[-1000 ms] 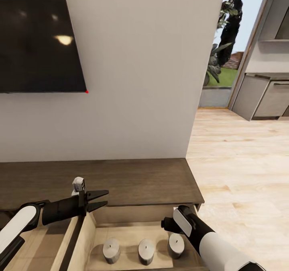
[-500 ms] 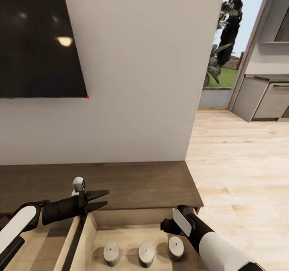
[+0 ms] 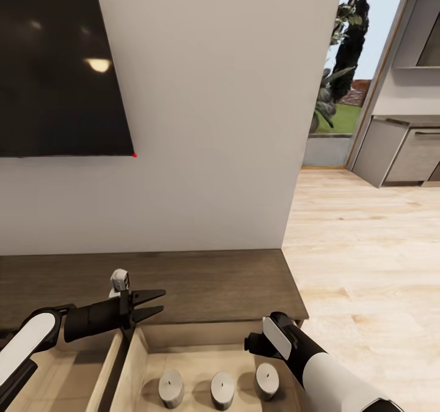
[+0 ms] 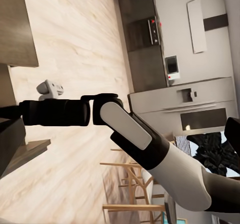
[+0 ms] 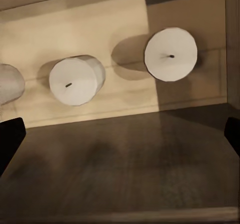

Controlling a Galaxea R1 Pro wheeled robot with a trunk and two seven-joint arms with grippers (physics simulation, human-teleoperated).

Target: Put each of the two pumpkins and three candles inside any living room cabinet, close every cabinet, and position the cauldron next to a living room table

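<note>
In the open cabinet [image 3: 201, 290] drawer, three light, rigid candles [image 3: 222, 390] are being overlooked by parted pincers, left pincer [image 3: 154, 303] and right pincer [image 5: 120, 134]; sides offer grip.

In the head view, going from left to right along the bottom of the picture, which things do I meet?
Left gripper → first stubby beige-grey candle → second candle → third candle, all in the open light-beige drawer → white right forearm.

Left arm stretched level toward the right, left hand [image 3: 154, 303] empty with fingers spread apart; right arm bent inward and downward, right hand [image 5: 120, 136] with fingertips wide apart, gripping nothing.
</note>
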